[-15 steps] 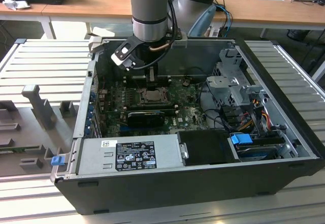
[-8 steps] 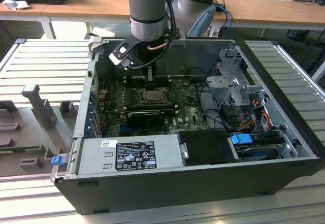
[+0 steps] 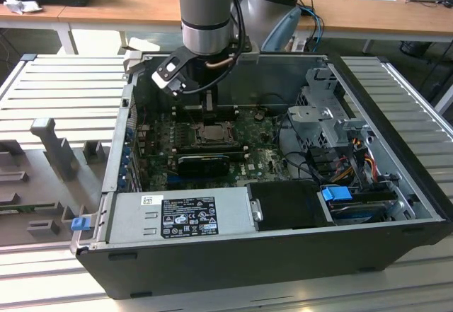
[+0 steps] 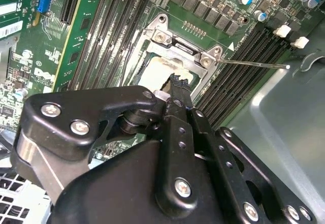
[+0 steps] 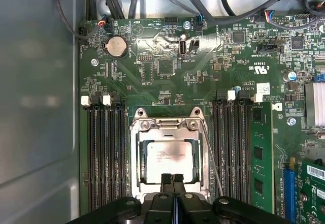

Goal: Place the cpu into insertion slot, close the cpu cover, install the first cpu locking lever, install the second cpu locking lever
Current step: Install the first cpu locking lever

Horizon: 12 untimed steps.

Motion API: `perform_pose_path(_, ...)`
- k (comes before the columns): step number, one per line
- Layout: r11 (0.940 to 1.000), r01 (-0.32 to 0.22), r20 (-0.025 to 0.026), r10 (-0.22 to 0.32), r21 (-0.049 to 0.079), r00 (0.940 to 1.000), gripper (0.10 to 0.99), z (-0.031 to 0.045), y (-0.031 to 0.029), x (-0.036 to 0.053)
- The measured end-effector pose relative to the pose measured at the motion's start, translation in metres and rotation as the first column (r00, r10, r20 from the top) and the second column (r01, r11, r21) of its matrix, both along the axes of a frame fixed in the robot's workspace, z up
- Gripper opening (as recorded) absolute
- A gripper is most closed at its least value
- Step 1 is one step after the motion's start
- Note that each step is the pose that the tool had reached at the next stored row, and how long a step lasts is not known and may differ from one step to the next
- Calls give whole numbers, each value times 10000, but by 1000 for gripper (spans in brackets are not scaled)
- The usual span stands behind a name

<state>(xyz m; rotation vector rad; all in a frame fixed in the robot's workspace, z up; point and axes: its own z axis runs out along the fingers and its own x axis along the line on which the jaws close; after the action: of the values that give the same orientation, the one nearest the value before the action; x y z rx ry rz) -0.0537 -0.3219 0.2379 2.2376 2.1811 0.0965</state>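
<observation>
The cpu (image 5: 167, 155), pale and silvery, lies flat in the insertion slot (image 3: 210, 134) on the green motherboard. The silver cpu cover (image 5: 136, 153) is down around it, and the chip shows through its window. My gripper (image 5: 172, 179) is shut, its black fingertips (image 4: 177, 80) pressed together at the cover's near edge, right over the chip's border. In the exterior view the gripper (image 3: 207, 111) hangs straight above the socket. One thin wire locking lever (image 5: 212, 158) runs along one side of the socket. In the second wrist view a lever rod (image 4: 254, 64) sticks out sideways from the cover's hinge end.
Long black memory slots (image 5: 104, 153) flank the socket, with a green memory stick (image 5: 261, 153) beside them. The case's grey wall (image 5: 35, 107) stands close by. A power supply (image 3: 184, 213), a drive cage (image 3: 325, 114) and loose cables (image 3: 354, 156) share the case.
</observation>
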Motion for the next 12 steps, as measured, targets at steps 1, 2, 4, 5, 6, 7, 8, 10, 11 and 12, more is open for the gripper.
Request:
perform_pose_path(1,10000,0,0,0,-1,10000,106,11,0,0)
perform_pose_path(2,10000,0,-1,0,-1,10000,106,31,0,0)
perform_pose_path(4,10000,0,-1,0,-1,10000,106,50,0,0)
perform_pose_path(5,10000,0,0,0,-1,10000,106,69,0,0)
perform_pose_path(6,10000,0,0,0,-1,10000,106,86,0,0)
perform_pose_path(7,10000,0,-1,0,-1,10000,106,112,0,0)
perform_pose_path(8,10000,0,0,0,0,10000,106,165,0,0)
perform_pose_path(10,10000,0,0,0,0,10000,106,216,0,0)
perform_pose_path(11,10000,0,0,0,-1,10000,106,254,0,0)
perform_pose_path(12,10000,0,-1,0,-1,10000,106,282,0,0)
